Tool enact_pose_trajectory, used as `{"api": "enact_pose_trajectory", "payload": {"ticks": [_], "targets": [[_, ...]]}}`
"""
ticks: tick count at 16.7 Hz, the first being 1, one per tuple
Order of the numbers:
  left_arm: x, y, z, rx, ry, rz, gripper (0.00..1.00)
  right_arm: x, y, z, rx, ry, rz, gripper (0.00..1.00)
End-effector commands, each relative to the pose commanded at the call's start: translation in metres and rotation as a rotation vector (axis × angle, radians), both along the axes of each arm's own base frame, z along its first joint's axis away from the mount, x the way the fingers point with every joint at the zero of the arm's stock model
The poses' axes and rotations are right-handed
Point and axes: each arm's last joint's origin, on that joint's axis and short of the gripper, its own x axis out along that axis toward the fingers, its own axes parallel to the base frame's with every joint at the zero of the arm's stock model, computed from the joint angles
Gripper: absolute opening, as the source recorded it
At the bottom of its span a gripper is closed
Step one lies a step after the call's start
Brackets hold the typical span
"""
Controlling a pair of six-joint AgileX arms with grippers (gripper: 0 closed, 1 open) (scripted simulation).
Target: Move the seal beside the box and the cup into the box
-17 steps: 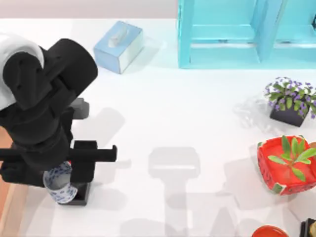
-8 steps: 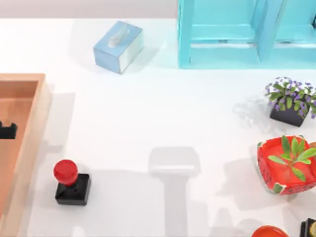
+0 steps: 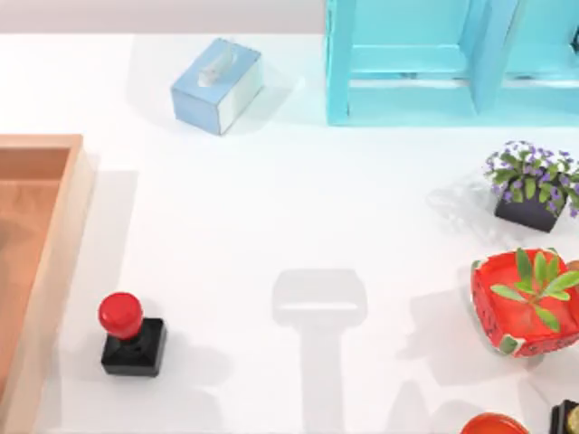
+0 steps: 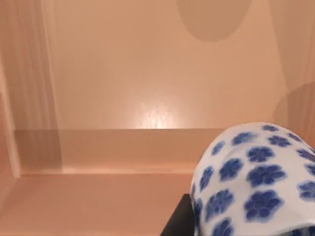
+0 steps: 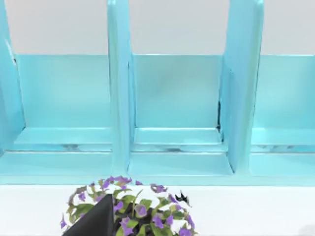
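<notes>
From above, the seal (image 3: 129, 334) stands upright on the white table (image 3: 298, 199), just beside the right rim of the box (image 3: 56, 271), which runs off the table's left edge; that looks like its finished place, since the task wants it beside the box, not in it. The stretch of box floor seen here is bare. The middle of the table is open, with only soft shadows across it, so there is plenty of room there for an arm to pass. A tissue box (image 3: 217, 84) sits toward the back, a shelf (image 3: 452, 63) behind it to the right, and along the right side a flower pot (image 3: 532, 185) and a red plant bowl (image 3: 523, 303) crowd the edge. In the left wrist view, the cup (image 4: 256, 182) lies close under the camera over the box's floor (image 4: 147, 73), with an inner wall (image 4: 98, 150) near it; a dark jaw part peeks beside the cup, so I judge the left jaws are gripping it for a drop inside, though I cannot tell whether it touches the floor. The walls leave room to lower it straight down. In the right wrist view, the shelf's bays (image 5: 174, 98) and the flowers (image 5: 130, 206) lie ahead; the right arm seems parked, and I cannot tell how its jaws stand.
</notes>
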Motion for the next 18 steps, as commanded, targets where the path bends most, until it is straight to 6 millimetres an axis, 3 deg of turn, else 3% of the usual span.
{"api": "enact_pose_trajectory", "payload": {"ticks": [6, 14, 18], "targets": [[0.0, 0.0, 0.0, 0.003, -0.002, -0.004, 0.0, 0.0, 0.0, 0.0, 0.0, 0.0, 0.0, 1.0], [0.0, 0.002, -0.061, 0.002, -0.004, 0.0, 0.0, 0.0, 0.0, 0.0, 0.0, 0.0, 0.0, 1.0], [-0.001, 0.002, -0.065, 0.0, 0.0, 0.0, 0.0, 0.0, 0.0, 0.0, 0.0, 0.0, 0.0, 1.0]]}}
